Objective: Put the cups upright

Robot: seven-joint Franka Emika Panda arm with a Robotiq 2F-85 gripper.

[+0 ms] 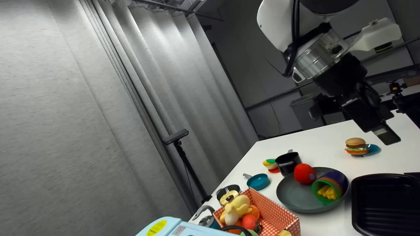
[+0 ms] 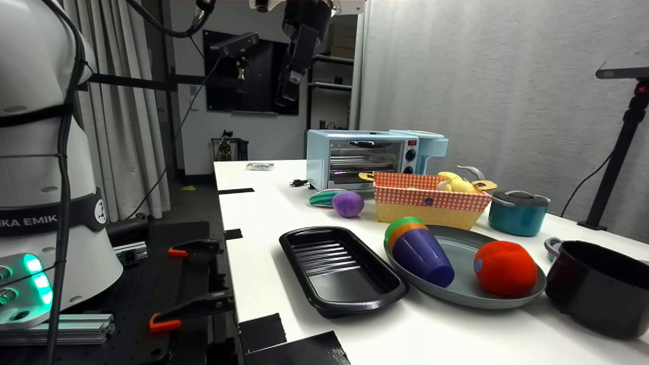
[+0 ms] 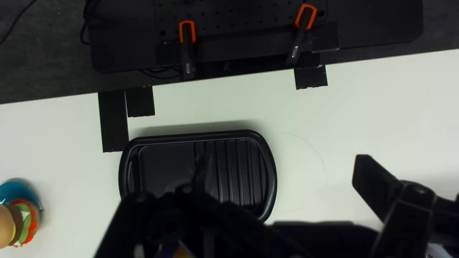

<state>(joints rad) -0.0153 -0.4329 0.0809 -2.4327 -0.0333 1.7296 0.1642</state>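
With our gripper [image 3: 283, 165] spread wide, we'd straddle the nested cups [image 2: 421, 252], lying tipped on the plate [image 1: 293, 196] at lower right in both exterior views, and turn them upright gently

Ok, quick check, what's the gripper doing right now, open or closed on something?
Gripper: wide open in the wrist view, holding nothing.

Robot [image 2: 30, 144] and camera stand [image 2: 618, 158] mark a lab.
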